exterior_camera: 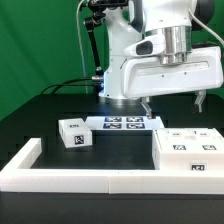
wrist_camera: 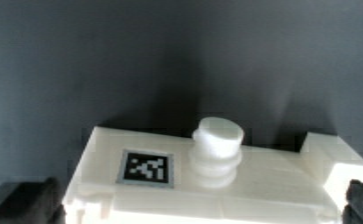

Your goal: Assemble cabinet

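White plastic cabinet body (exterior_camera: 188,150), a large box with square tags, lies on the black table (exterior_camera: 40,115) at the exterior view's right, against the long white rim bar (exterior_camera: 110,178). I hold the two-finger gripper (exterior_camera: 172,103) spread wide and empty above it. I judge this the approach to a first grasp; next I must descend squarely over one edge.

Robotics lab setup. Green backdrop curtain (exterior_camera: 40,40) behind a black table (exterior_camera: 40,115); white robot arm (exterior_camera: 150,50) mounted at the table's far edge. Marker board (exterior_camera: 124,123) with printed tags lying flat on the table, white rim bar (exterior_camera: 60,178) along the front edge.
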Available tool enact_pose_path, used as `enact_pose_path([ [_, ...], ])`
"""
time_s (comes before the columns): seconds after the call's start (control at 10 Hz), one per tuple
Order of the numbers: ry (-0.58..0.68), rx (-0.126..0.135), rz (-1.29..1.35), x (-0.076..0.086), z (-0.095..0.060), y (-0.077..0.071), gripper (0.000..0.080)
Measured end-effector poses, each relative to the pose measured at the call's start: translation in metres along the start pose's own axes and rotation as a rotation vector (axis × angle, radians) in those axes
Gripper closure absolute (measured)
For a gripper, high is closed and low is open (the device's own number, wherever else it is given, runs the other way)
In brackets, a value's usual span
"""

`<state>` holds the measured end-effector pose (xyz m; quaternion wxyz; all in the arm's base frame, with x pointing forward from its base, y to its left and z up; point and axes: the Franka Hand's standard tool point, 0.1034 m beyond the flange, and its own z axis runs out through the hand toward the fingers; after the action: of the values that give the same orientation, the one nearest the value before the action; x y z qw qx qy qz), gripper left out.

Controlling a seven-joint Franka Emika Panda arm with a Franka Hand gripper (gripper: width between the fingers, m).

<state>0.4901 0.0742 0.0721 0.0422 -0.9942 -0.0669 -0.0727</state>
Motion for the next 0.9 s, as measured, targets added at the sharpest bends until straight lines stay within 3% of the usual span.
enact_pose_path([
  [0.4, 0.058, -0.03, 0.047, 0.0, 0.013, -0.017, 0.0002],
  [0.7, 0.086, -0.049, 0.078, 0.002, 0.031, -0.004, 0.0002],
  [0.9, 0.084, -0.049, 0.076, 0.003, 0.033, -0.001, 0.0002],
])
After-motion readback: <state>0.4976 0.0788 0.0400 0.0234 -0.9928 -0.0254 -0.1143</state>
